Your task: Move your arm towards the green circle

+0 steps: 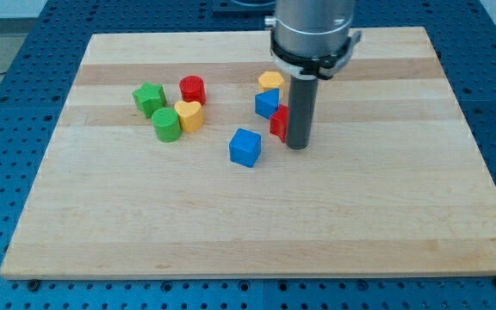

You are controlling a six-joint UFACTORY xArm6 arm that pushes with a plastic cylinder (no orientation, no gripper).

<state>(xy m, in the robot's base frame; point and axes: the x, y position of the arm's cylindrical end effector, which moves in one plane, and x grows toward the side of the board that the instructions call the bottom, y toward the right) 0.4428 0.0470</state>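
Note:
The green circle [167, 124] is a short green cylinder at the view's left, touching a yellow heart block [189, 114] on its right. A green star block [149, 98] sits just above and left of it. My tip [297, 145] is at the board's middle, well to the right of the green circle. The tip stands right beside a red block [278, 123], which the rod partly hides.
A red cylinder [193, 89] sits above the yellow heart. A blue cube [245, 146] lies left of my tip. A blue block [267, 103] and a yellow hexagon block [271, 81] sit above the red block. The wooden board [248, 232] rests on a blue perforated table.

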